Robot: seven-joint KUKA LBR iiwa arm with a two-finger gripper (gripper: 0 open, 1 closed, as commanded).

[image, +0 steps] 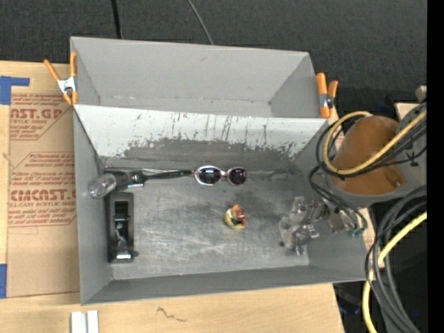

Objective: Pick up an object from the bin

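Observation:
My gripper [297,233] hangs low at the right side of the bin floor, its metal fingers pointing left, with nothing between them that I can make out. A small round yellow and red thing [235,217] lies on the floor to its left, well apart from the fingers. Further back, a pair of sunglasses [220,175] with dark lenses lies by the rear wall.
A long silver tool with a clear knob [125,181] lies along the back left. A black rectangular device [121,229] lies lengthwise by the left wall. The arm's orange cover and cables stand over the right rim.

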